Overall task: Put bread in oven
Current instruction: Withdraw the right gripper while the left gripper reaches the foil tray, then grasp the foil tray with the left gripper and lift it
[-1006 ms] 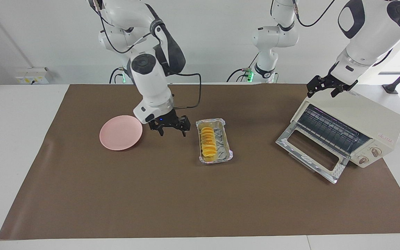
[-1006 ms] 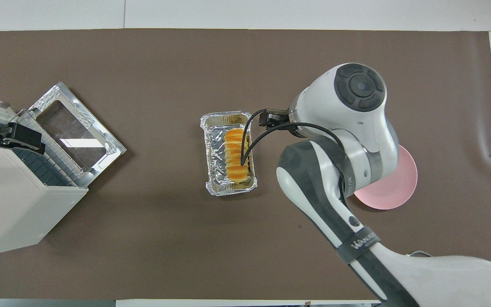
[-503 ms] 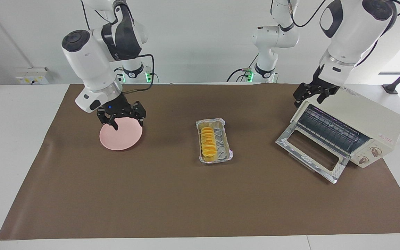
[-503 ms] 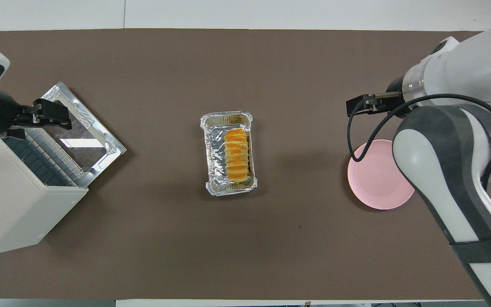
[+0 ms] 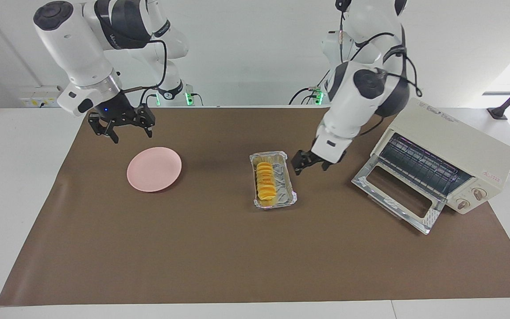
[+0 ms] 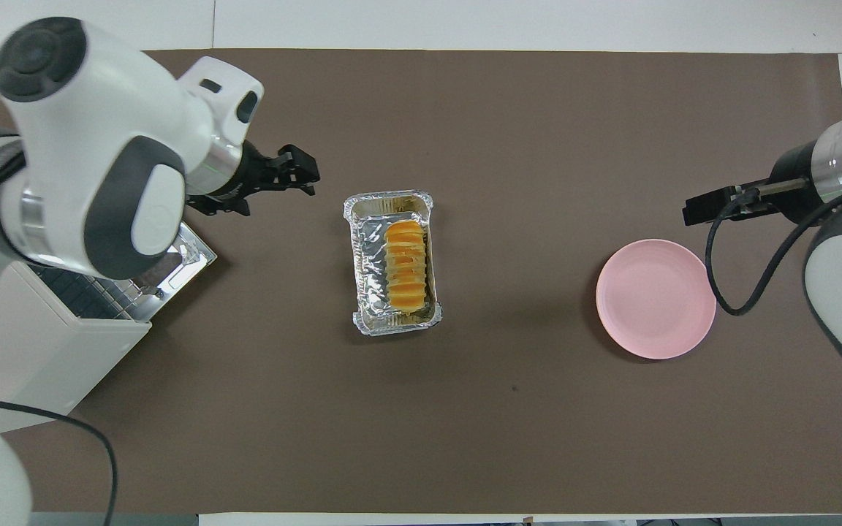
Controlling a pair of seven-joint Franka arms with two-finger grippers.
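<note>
Brown mat (image 5: 219,248) covers your table. Your bread (image 5: 265,184) lies in the foil tray (image 5: 287,179), beside the oven (image 5: 441,164). Left gripper (image 5: 311,163) and right gripper (image 5: 122,125) hover empty, fingers spread.

Robotics lab bench: two white robot arms (image 5: 82,48) mounted at a white table (image 5: 16,177) with brown mat (image 5: 237,257), bare white wall, trailing cables.

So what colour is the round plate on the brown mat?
The round plate is plain pale pink, no pattern. It shows best in the overhead view.
</note>
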